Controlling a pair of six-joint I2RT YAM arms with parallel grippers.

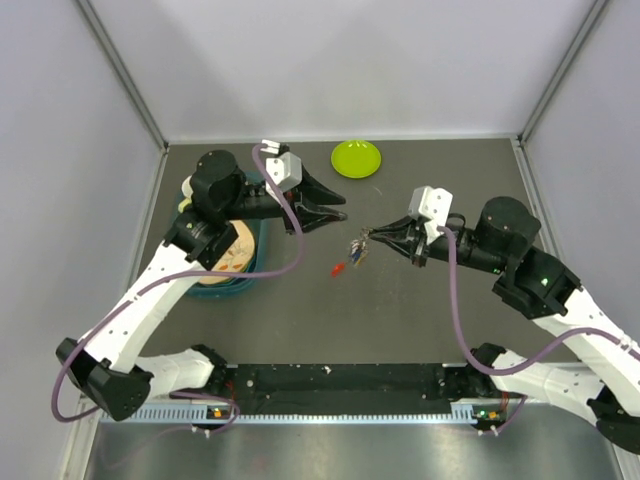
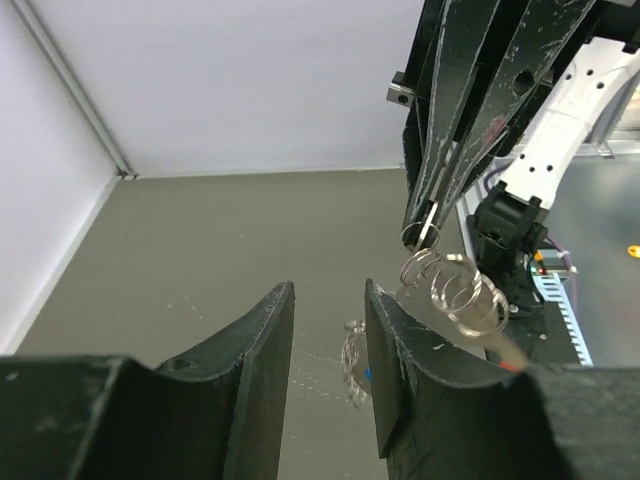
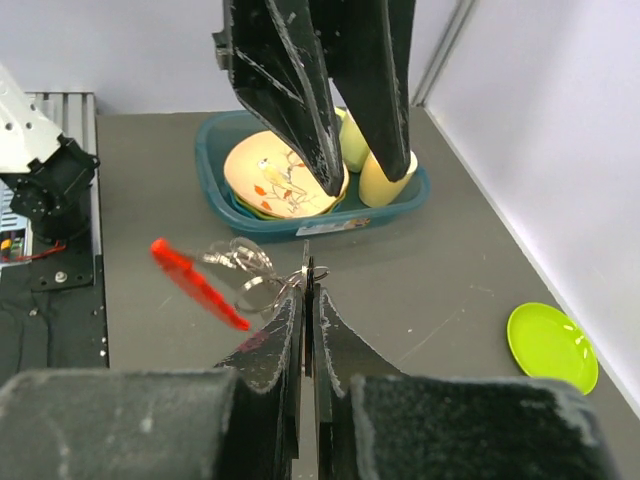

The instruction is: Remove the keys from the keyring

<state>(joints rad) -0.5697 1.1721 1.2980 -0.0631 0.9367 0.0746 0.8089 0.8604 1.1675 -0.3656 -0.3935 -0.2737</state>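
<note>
- The right gripper [image 3: 308,288] is pinched shut on the thin keyring [image 2: 421,236] and holds it up above the desk [image 1: 420,320].
- The keys [image 1: 356,250] hang under it. The long red key [image 3: 197,283] slants down toward the left arm's side.
- The left gripper [image 2: 328,292] is partly open and holds nothing. The bunch hangs just ahead of its gap, a bit to the right.
- One key may be blue, but it is too blurry to tell.

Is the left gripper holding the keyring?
No, in the left wrist view the left gripper is open with nothing between its fingers, and the right gripper pinches the keyring.
</note>
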